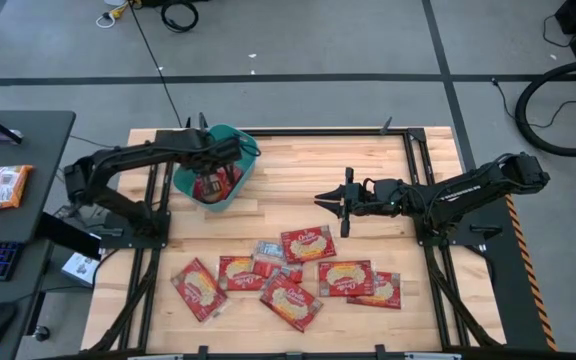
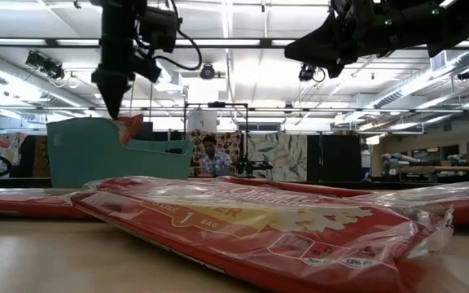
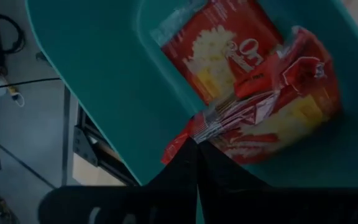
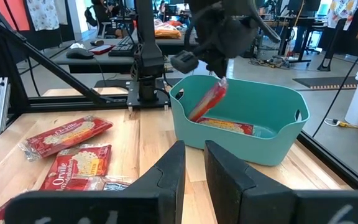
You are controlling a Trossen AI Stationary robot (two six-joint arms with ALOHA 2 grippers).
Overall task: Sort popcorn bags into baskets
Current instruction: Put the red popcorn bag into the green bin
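A: Left end effector?
B: Pinching a popcorn bag over the teal basket; one bag lies inside.
A: Right end effector?
B: Mid-tabletop, fingers slightly apart, empty. Other bags lie near the front edge.

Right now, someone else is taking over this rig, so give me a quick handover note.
Left gripper: shut on a popcorn bag, holding it over the teal tub at the table's far left.
Right gripper: above mid-table, holding nothing, jaws a little apart.
Done: at least one bag lies flat in the tub.
Left: release the held bag, then move the loose bags spread along the near side of the table, about eight of them.
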